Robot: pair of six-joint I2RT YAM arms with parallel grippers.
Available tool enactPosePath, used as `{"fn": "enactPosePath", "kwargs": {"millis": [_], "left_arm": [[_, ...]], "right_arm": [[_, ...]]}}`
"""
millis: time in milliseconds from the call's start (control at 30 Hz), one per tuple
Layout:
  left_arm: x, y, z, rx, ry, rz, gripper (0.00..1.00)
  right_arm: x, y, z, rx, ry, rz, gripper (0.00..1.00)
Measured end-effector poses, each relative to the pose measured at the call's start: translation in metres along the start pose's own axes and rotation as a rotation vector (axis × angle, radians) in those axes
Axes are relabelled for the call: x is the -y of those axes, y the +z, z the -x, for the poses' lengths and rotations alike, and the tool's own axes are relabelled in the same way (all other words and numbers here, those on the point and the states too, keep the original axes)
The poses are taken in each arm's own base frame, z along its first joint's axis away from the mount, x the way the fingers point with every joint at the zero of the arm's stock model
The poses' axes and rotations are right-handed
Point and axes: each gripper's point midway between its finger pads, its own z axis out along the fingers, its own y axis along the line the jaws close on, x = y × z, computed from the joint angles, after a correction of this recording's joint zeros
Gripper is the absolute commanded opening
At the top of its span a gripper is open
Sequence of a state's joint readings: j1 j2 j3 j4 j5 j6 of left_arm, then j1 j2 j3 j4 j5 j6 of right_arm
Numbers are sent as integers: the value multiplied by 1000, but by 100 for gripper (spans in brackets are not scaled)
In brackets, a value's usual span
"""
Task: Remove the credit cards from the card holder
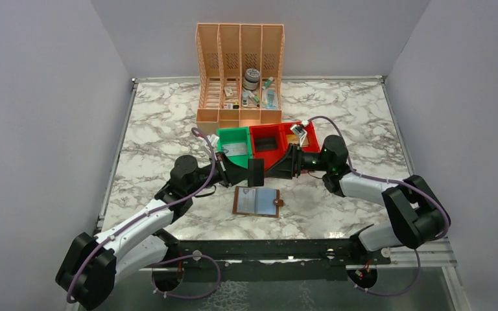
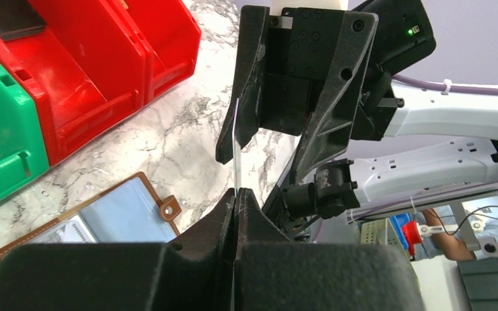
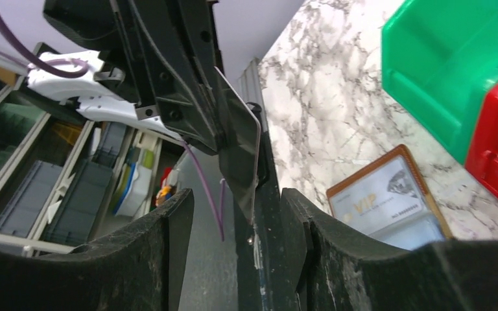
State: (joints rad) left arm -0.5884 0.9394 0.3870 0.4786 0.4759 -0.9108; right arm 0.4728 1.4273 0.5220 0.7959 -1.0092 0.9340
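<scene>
The brown card holder (image 1: 257, 201) lies open on the marble in front of the arms, with a pale card marked VIP (image 3: 382, 194) and a pale blue card (image 2: 123, 214) in its slots. Above it my left gripper (image 2: 237, 194) is shut on one credit card (image 2: 235, 149), held roughly flat; from above it shows as a dark rectangle (image 1: 255, 172). My right gripper (image 3: 237, 201) faces it from the right. Its fingers (image 2: 327, 129) straddle the card's free end (image 3: 240, 149) with a gap on each side, so it is open.
A green bin (image 1: 235, 141) and red bins (image 1: 267, 144) stand just behind the grippers. Behind them is the peach file organiser (image 1: 240, 71) with small items. The table's left edge (image 3: 259, 84) runs near the left arm.
</scene>
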Motion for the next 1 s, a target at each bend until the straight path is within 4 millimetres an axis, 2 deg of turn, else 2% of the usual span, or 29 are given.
{"fn": "enactPosePath", "kwargs": {"millis": [133,367,433,467,600,633,700,833,900,1000], "left_arm": [[3,2,-2,-15,-11,-23,0],[8,5,-7,-50,-10,-64,0],[11,5,-6,-47,-3,-77,0],[12,5,-5,-48,-1,-82,5],[13,4,-4,-43,-1,-86,57],[12,4,-4,-45,-4,-83,67],[9,3,-5,-47,-7,-70,81],[1,-1,-4,-22,-9,-12,97],[-6,-4,-2,-5,-4,34,99],[-27,-13,-4,4,0,155,99]], "right_arm": [[-7,4,-2,-20,14,50,42],[-10,9,-4,-39,66,114,3],[-12,9,-3,-41,72,132,1],[-14,9,-3,-42,71,142,1],[-16,8,-2,-42,61,156,1],[-16,8,-2,-40,58,155,1],[-11,6,0,-33,48,136,1],[6,-2,13,16,23,35,1],[14,-3,25,44,-15,-33,1],[23,-5,47,89,-99,-143,1]]}}
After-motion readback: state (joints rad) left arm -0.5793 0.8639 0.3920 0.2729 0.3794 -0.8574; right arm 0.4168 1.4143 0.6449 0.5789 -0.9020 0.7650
